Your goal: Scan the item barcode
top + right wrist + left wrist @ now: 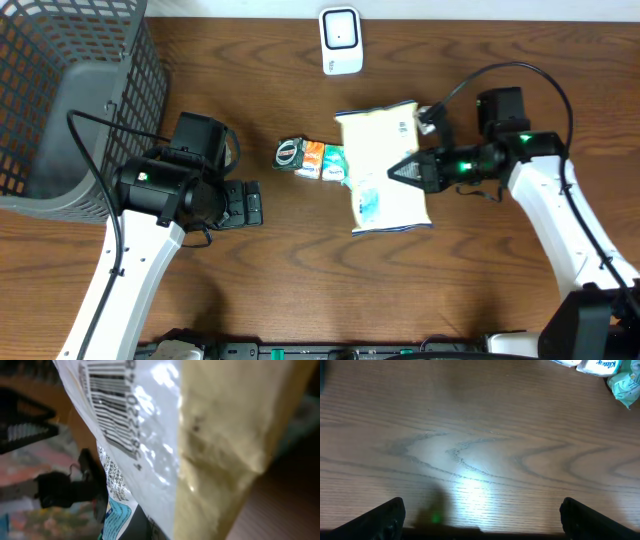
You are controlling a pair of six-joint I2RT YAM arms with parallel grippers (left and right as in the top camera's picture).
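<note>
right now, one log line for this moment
right tool: shut on yellow bag | left tool: open, empty | barcode: shows in right wrist view

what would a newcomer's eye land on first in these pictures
The pale yellow bag in the middle of the table stands out first, pinched at its right edge by the right claw, and in the right wrist view its barcode fills much of the frame. Next come the white scanner at the table's far edge and the dark mesh basket at the far left corner, with the left claw open over bare wood.
</note>
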